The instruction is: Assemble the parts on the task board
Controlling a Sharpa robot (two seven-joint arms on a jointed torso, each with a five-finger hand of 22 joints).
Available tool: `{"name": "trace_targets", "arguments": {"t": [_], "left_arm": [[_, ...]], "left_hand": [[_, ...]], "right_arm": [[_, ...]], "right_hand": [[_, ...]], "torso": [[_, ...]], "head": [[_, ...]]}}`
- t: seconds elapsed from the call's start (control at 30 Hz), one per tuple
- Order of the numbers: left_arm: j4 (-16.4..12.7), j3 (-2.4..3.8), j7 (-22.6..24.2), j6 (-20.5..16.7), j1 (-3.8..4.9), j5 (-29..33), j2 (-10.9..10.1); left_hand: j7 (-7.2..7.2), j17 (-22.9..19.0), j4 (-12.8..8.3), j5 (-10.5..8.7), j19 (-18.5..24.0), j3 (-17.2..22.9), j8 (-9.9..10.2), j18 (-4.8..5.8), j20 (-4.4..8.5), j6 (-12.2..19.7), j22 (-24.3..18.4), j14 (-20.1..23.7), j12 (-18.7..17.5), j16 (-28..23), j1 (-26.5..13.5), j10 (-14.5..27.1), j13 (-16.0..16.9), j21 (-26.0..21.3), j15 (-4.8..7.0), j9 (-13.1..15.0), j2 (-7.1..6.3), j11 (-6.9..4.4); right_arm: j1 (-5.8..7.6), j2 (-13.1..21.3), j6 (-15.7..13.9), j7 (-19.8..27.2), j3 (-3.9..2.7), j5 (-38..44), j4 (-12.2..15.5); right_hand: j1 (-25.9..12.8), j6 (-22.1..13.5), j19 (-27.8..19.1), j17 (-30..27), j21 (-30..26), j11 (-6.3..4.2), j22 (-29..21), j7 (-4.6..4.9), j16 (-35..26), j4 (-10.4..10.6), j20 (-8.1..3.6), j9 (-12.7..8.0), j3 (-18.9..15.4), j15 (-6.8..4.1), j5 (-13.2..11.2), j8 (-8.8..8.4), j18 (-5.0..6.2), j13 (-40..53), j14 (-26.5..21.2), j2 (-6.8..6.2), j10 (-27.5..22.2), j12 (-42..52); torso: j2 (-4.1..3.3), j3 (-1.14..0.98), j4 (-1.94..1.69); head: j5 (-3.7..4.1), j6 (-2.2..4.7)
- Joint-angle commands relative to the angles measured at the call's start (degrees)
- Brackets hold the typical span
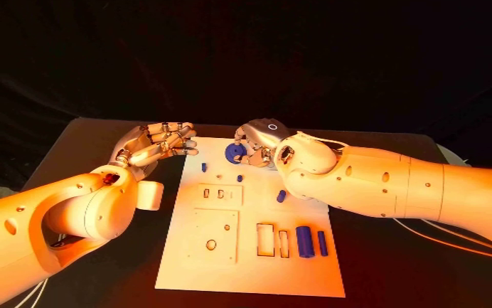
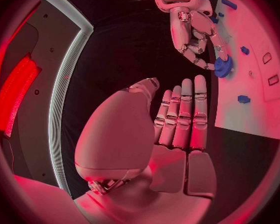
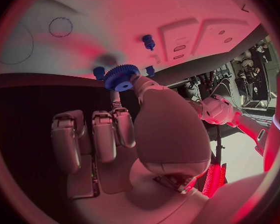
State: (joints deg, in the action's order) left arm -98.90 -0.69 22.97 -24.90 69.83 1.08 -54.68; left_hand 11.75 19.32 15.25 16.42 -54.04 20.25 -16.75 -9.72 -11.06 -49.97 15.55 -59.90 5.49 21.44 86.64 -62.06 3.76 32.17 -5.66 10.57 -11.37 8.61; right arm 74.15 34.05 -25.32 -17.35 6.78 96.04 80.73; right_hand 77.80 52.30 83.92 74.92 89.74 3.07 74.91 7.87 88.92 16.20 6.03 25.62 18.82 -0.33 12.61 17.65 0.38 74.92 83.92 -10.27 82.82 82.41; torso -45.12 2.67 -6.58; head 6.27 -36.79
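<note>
White task board (image 1: 251, 265) lies flat mid-table; blue gear (image 1: 234, 154) at its far edge, blue cylinders (image 1: 304, 241) near right.

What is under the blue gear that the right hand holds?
The blue gear is pinched by the right hand above the task board. A small blue peg stands nearby; directly beneath is hidden.

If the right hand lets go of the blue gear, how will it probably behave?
The blue gear looks rigid and light, pinched by the right hand. Round with a toothed rim, dropped on edge it might roll across the task board; flat, it probably stays.
</note>
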Motion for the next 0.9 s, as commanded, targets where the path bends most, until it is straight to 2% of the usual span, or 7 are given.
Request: {"name": "trace_targets", "arguments": {"t": [0.03,0.4,0.8,0.9], "left_arm": [[-0.2,0.05,0.2,1.1,0.22,0.1,0.1],[-0.2,0.05,0.2,1.2,0.25,0.1,0.1],[-0.1,0.05,0.1,1.2,0.26,0.1,0.1],[-0.1,0.05,0.1,1.2,0.27,0.1,0.1]], "left_hand": [[0.09,0.1,0.0,-0.24,0.3,0.5,0.3,-0.57,0.15,0.2,0.0,0.1,-0.2,-0.3,0.6,-0.3,0.1,0.2,0.04,0.0,-0.2,0.08],[0.09,0.1,0.0,-0.24,0.3,0.5,0.3,-0.57,0.15,0.2,0.0,0.1,-0.2,-0.3,0.6,-0.3,0.1,0.2,0.04,0.0,-0.2,0.08],[0.09,0.1,0.0,-0.24,0.3,0.5,0.3,-0.57,0.15,0.2,0.0,0.1,-0.2,-0.3,0.6,-0.3,0.1,0.2,0.04,0.0,-0.2,0.08],[0.09,0.1,0.0,-0.24,0.3,0.5,0.3,-0.57,0.15,0.2,0.0,0.1,-0.2,-0.3,0.6,-0.3,0.1,0.2,0.04,0.0,-0.2,0.08]], "right_arm": [[-0.07,-0.3,1.9,-0.7,0.05,1.1,-0.6],[-0.31,-1.1,2.5,-0.6,0.18,1.6,-1.4],[-0.88,-1.5,2.6,-0.6,0.25,1.6,-2.0],[-0.93,-1.6,2.1,-0.7,0.26,1.6,-2.3]], "right_hand": [[0.3,0.2,6.1,11.9,0.3,0.11,15.1,-0.1,0.2,0.0,-0.38,0.0,0.3,-0.34,0.2,0.35,-0.38,7.0,5.4,-0.34,0.5,0.3],[0.3,0.2,6.1,11.9,0.3,0.1,15.1,-0.1,0.2,0.0,-0.39,0.0,0.4,-0.34,0.2,0.33,-0.38,7.0,5.4,-0.4,0.4,0.2],[0.2,0.1,6.1,11.7,0.3,0.15,15.1,-0.04,0.2,0.0,-0.39,0.0,0.4,-0.33,0.1,0.24,-0.38,6.8,5.4,-0.63,0.3,0.1],[-0.5,-0.8,6.1,11.6,0.3,0.44,15.1,0.33,0.1,0.2,-0.3,-0.3,0.5,-0.13,-0.6,-0.53,-0.38,6.1,5.4,-1.08,-0.5,-0.7]], "torso": [[-0.02,-0.06,0.11],[0.02,-0.08,-0.05],[0.01,-0.04,0.03],[0.03,-0.04,0.0]], "head": [[-0.05,-0.03],[0.04,-0.23],[-0.12,-0.37],[-0.1,-0.37]]}}
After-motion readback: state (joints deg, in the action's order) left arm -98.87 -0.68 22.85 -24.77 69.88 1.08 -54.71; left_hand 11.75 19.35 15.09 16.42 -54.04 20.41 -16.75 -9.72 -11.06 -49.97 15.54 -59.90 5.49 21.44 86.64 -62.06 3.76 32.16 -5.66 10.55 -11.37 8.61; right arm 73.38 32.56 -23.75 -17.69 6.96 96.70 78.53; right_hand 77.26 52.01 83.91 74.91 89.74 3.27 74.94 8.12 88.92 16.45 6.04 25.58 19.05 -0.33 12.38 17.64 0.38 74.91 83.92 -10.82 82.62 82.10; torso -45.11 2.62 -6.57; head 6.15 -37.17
